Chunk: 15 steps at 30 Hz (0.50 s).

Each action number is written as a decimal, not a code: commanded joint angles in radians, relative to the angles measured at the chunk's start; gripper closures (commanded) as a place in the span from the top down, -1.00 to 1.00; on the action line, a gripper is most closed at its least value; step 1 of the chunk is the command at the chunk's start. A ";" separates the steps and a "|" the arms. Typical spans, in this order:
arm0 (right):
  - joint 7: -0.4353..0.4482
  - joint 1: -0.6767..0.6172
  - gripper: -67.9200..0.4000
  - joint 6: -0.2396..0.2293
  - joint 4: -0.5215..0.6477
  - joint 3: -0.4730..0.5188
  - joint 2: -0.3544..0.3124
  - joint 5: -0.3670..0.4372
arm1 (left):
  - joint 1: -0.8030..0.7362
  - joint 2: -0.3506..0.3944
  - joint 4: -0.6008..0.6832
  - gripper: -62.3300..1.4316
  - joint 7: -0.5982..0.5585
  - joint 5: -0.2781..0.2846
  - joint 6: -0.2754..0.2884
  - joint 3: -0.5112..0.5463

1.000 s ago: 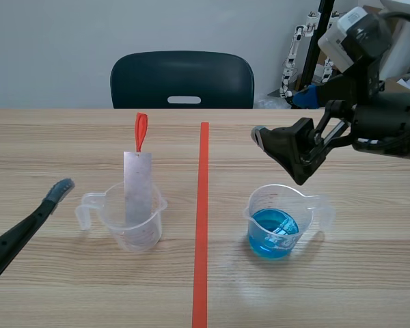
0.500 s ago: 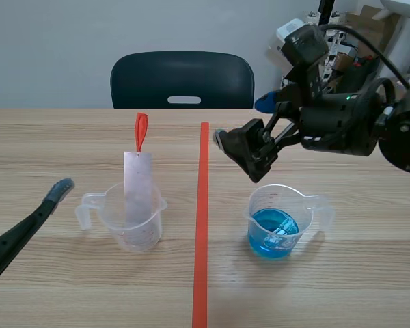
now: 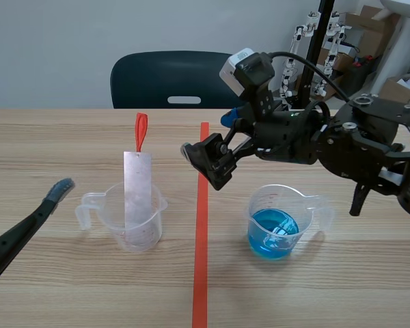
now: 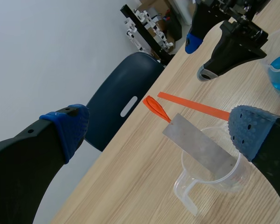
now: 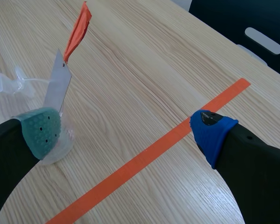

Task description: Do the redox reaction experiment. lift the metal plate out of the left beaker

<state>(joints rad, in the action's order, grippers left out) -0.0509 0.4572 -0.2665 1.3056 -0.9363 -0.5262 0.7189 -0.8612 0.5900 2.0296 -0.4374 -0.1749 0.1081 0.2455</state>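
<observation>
Right wrist view: the right gripper (image 5: 123, 133) has its two fingers spread wide with nothing between them. It hangs above the single orange-red tape line (image 5: 144, 158), and the metal plate (image 5: 58, 86) is near its grey-green pad. In the scene view this gripper hovers at mid-frame, well apart from the plate. The one metal plate stands nearly upright in the left beaker (image 3: 133, 229), left of centre, with one red tab (image 3: 141, 131) at its top end. The second of the two beakers, the right beaker (image 3: 281, 219), holds blue liquid right of the line. The left gripper (image 4: 158, 133), fingers also spread and holding nothing, is raised at the scene's left edge. One dark chair (image 3: 181, 78) stands at top centre.
</observation>
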 commanded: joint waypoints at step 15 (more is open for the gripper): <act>0.019 0.121 0.70 -0.024 -0.122 -0.096 0.132 0.081 | 0.000 -0.002 -0.025 1.00 -0.016 0.026 -0.004 0.005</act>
<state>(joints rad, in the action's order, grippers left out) -0.0425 0.5468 -0.2890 1.1812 -1.0290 -0.4011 0.7879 -0.8612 0.5900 2.0094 -0.4385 -0.1566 0.1081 0.2455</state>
